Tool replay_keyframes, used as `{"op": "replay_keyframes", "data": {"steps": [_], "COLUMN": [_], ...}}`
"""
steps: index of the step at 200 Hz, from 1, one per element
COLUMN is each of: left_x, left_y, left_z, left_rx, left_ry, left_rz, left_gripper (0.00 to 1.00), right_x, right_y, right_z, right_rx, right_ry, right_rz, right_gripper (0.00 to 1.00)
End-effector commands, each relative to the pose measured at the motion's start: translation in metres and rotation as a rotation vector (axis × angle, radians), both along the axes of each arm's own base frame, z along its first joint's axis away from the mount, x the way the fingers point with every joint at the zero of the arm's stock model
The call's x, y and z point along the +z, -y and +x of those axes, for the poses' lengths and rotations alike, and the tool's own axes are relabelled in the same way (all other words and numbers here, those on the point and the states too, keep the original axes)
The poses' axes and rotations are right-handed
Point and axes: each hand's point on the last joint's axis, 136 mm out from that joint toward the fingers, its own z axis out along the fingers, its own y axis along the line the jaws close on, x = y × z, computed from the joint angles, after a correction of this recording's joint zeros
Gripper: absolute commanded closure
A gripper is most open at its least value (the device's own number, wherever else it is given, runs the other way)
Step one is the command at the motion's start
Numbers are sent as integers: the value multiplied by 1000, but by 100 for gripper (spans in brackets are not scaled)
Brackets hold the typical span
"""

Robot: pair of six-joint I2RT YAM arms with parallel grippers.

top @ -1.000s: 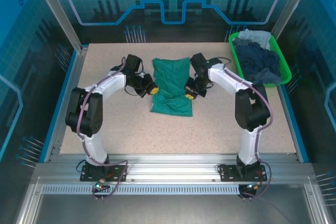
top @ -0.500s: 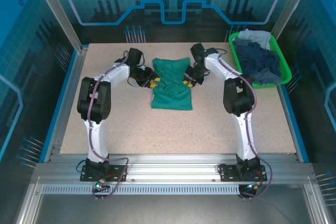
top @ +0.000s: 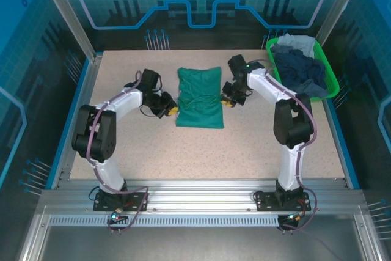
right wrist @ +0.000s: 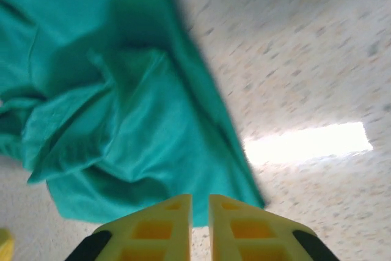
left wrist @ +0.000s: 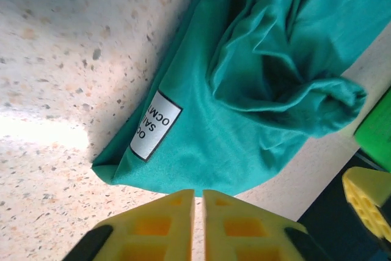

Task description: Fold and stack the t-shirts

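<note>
The teal t-shirt is blurred and cut off at top.

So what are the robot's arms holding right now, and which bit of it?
Nothing, it seems. The left end effector and right end effector are shut on no cloth, each beside an edge of the teal t-shirt.

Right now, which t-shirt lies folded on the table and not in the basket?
The teal-green t-shirt, alone on the table; the navy t-shirts and pale grey-blue t-shirt are heaped in the green basket.
</note>
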Motion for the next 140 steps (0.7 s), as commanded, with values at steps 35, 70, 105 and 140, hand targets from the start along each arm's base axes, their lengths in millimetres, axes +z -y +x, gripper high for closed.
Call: {"op": "replay_keyframes", "data": {"steps": [35, 70, 105, 140], "left_x": [-22, -9, -12, -14], "left_y": [19, 15, 8, 4], "left_z": [15, 13, -11, -31], "left_rx": [-52, -65, -57, -46], "left_ry": [-35, -3, -17, -26], "left_rz": [-1, 39, 60, 71], "left_gripper": [99, 97, 82, 68], "right_x": [-40, -43, -60, -75], "right_y": [-76, -81, -45, -30], "right_z": [-1, 36, 49, 51], "right_rx": [65, 15, -95, -190], "right_ry": [-53, -13, -91, -140], "right_rz": [89, 98, 29, 153], "right_gripper": [88, 89, 83, 79]}}
